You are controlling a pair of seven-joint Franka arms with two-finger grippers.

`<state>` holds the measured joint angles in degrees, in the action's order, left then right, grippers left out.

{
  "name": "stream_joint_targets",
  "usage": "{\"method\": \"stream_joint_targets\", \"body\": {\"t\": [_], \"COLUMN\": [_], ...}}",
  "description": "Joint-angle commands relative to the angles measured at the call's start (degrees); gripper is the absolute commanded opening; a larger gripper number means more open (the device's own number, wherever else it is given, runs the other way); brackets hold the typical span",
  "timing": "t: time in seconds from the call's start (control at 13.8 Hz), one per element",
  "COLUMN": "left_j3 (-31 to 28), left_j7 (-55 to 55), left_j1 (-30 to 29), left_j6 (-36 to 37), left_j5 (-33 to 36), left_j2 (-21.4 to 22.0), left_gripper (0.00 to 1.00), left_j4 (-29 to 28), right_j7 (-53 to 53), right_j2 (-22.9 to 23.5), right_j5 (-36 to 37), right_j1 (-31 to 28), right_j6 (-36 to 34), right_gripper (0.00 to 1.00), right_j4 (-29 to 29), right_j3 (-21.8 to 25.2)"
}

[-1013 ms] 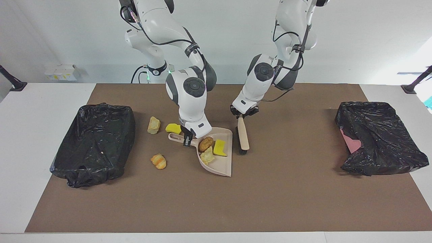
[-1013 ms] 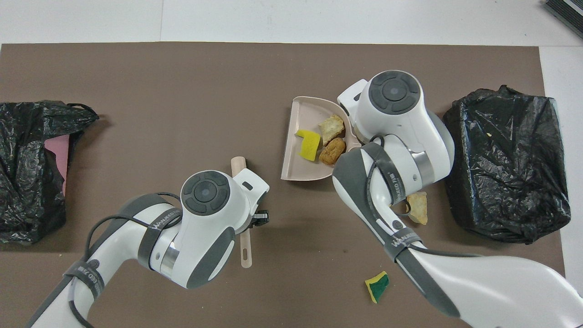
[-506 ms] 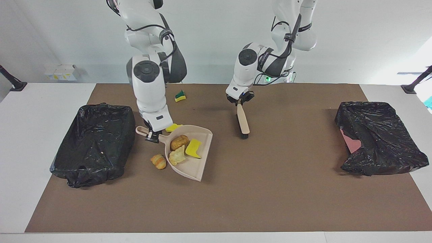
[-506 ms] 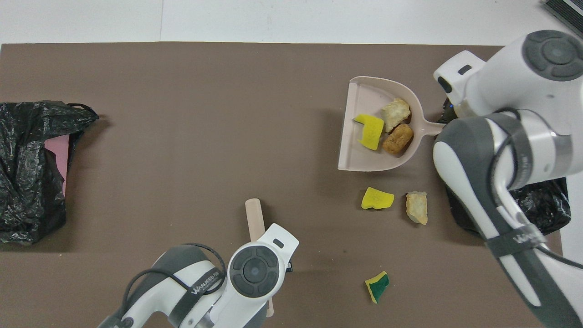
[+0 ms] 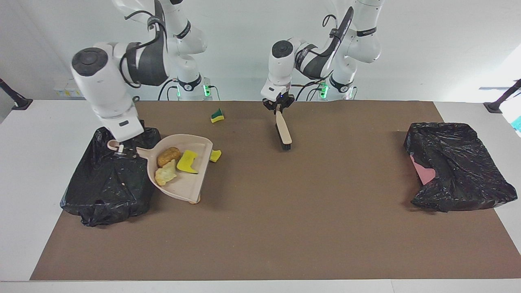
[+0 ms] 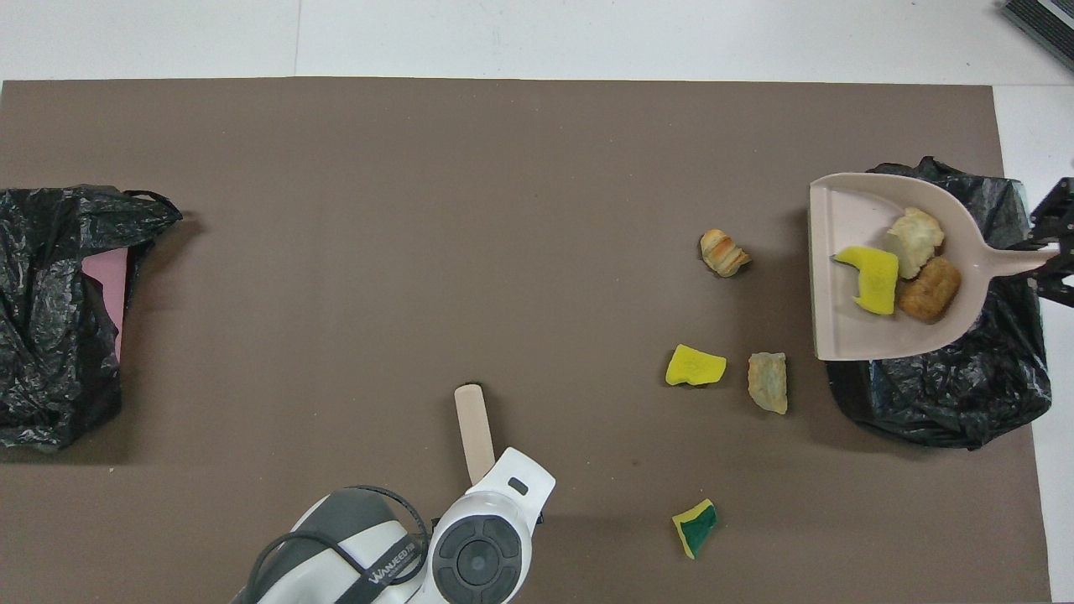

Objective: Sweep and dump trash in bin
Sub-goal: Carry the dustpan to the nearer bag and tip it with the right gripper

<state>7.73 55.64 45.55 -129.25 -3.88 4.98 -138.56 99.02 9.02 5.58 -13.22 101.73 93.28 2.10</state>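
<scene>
My right gripper (image 5: 120, 149) (image 6: 1047, 256) is shut on the handle of the beige dustpan (image 5: 185, 185) (image 6: 847, 327), held up over the edge of the black-lined bin (image 5: 108, 183) (image 6: 948, 398). In the pan lie a brown lump (image 5: 169, 156), a yellow sponge piece (image 5: 188, 161) and a tan lump (image 5: 166, 175). On the mat lie a yellow sponge (image 6: 696, 366), a tan lump (image 6: 769, 382), a croissant (image 6: 723, 252) and a yellow-and-green sponge (image 5: 217, 116) (image 6: 694, 527). My left gripper (image 5: 278, 108) is shut on the brush (image 5: 283, 131) (image 6: 475, 432).
A second black-lined bin (image 5: 456, 167) (image 6: 59, 335) with a pink patch showing sits at the left arm's end of the table. The brown mat (image 5: 325, 211) covers the middle, with white table (image 5: 24, 162) around it.
My right arm carried the loaded dustpan from mid-mat to the bin at its end of the table. My left arm drew the brush back toward the robots.
</scene>
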Motion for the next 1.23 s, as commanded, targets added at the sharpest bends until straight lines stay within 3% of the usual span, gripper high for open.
{"method": "stream_joint_targets", "body": {"t": [0.0, 0.36, 0.65, 0.94, 1.16], "left_j3": [-0.61, -0.78, -0.96, -0.96, -0.96], "left_j7": [0.52, 0.17, -5.61, -20.62, -34.6], "left_j1": [-0.02, -5.63, -15.56, -25.31, -32.78], "left_j6": [-0.22, 6.45, 11.37, 12.53, 13.31], "left_j5": [1.59, 1.59, 1.59, 1.68, 1.68], "left_j2": [1.35, 1.52, 1.26, 0.73, -1.54], "left_gripper": [1.0, 1.0, 1.0, 1.0, 1.0], "left_j4": [-0.31, 6.27, 12.86, 17.09, 21.04], "right_j7": [6.07, 6.19, 1.8, -3.47, -9.44], "right_j2": [-1.55, -4.62, -4.71, -6.9, -9.98], "right_j5": [2.31, 13.64, 22.96, 32.01, 40.79], "right_j1": [-4.78, -6.64, -3.84, 0.55, 4.33], "right_j6": [2.94, 13.83, 13.94, 12.89, 12.53], "right_gripper": [0.0, 0.0, 0.0, 0.0, 0.0], "right_j4": [1.99, 9.1, 9.46, 10.69, 14.9], "right_j3": [-0.78, -0.78, -0.96, -0.96, -0.96]}}
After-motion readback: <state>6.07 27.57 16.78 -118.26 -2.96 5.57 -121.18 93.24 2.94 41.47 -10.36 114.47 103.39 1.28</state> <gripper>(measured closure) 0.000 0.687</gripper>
